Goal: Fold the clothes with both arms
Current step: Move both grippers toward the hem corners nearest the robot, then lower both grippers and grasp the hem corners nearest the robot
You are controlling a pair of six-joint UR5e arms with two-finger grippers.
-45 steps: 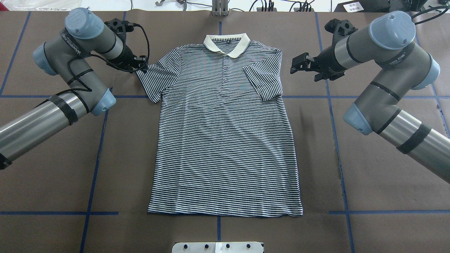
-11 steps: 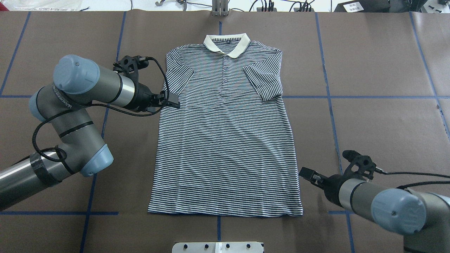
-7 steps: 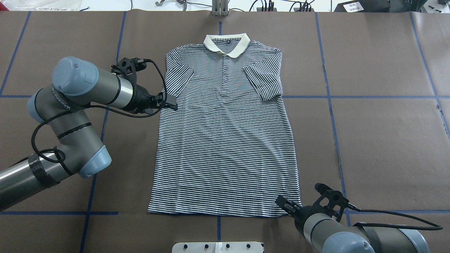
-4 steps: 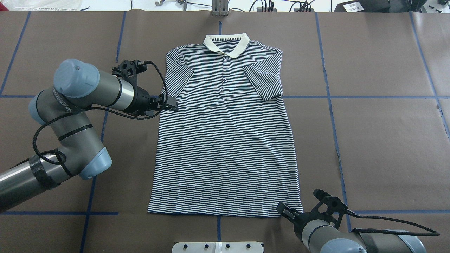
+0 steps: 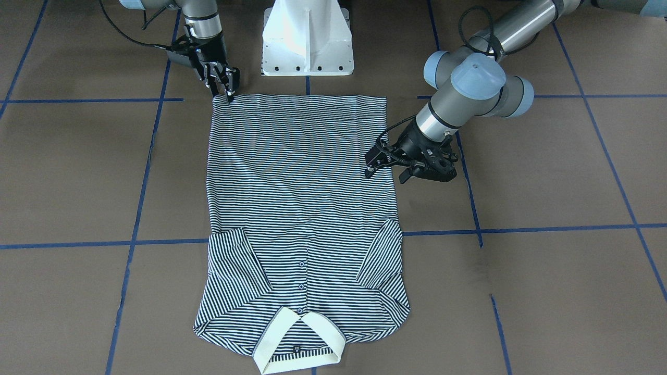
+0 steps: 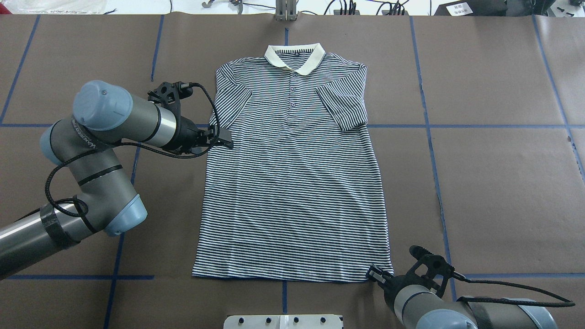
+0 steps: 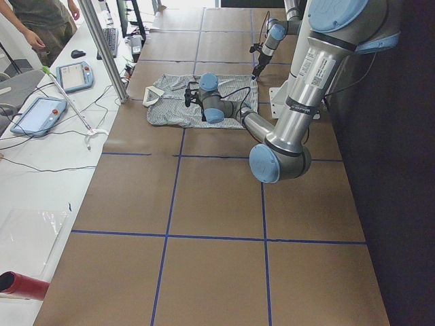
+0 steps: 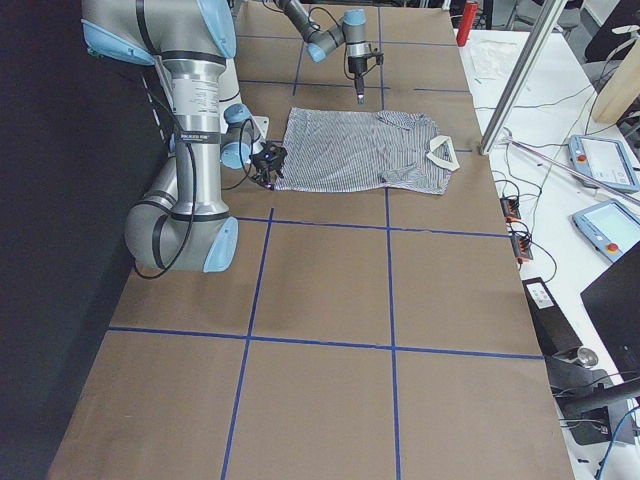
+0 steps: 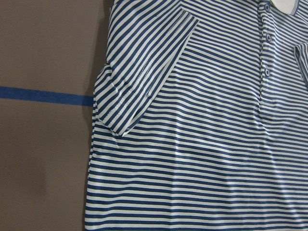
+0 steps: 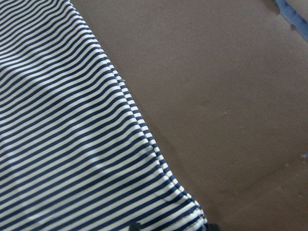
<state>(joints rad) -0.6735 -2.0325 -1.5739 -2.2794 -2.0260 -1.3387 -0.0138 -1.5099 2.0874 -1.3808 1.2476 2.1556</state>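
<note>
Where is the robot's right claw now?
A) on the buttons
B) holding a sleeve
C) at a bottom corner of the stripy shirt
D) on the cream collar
C: the right claw is at the hem corner of the shirt, at the end away from the collar.

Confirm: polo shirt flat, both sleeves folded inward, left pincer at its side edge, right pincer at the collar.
Not the cream collar: the overhead view shows the right pincer at the hem corner of the navy-and-white striped polo shirt. Flat, sleeves folded inward, left pincer at its side edge: correct.
</note>
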